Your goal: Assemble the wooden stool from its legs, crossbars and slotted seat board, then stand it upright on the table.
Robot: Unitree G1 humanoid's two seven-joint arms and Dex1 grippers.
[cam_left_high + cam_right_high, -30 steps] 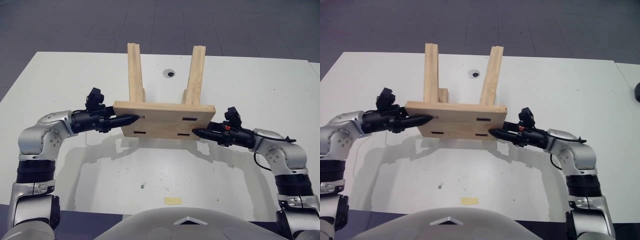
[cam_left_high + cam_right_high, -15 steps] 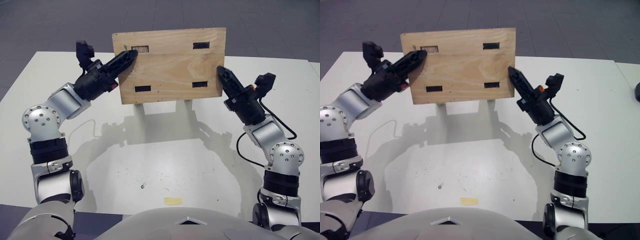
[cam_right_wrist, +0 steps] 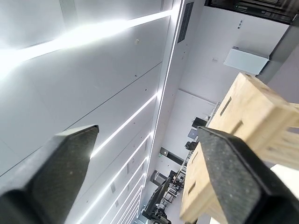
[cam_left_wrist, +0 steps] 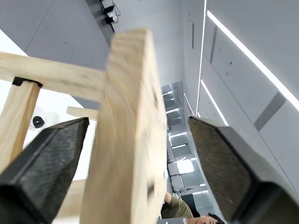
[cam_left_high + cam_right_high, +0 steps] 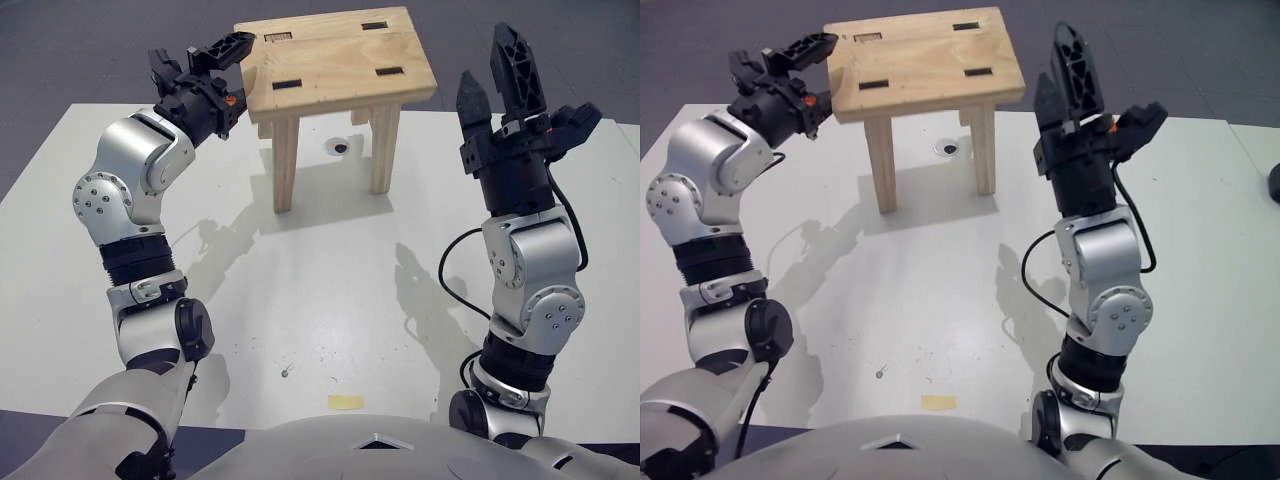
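Note:
The assembled wooden stool stands upright on the white table (image 5: 300,300), its slotted seat board (image 5: 340,62) on top and two front legs (image 5: 286,165) visible under it. My left gripper (image 5: 232,47) is at the seat's far-left corner. In the left wrist view its fingers (image 4: 51,158) are spread on either side of the board's edge (image 4: 128,140) with gaps, so it is open. My right gripper (image 5: 488,55) is raised to the right of the stool, open, pointing up and apart from it; the seat (image 3: 243,121) lies off to one side of its fingers.
A small round hole (image 5: 342,147) sits in the table behind the stool's legs. A yellow piece of tape (image 5: 346,402) and a tiny green speck (image 5: 285,373) lie near the front edge. Dark floor surrounds the table.
The stool went from lying on its side, to held up between both grippers, to standing on its legs. The right gripper let go and swung upward; the left also moved up, ending beside the seat's corner.

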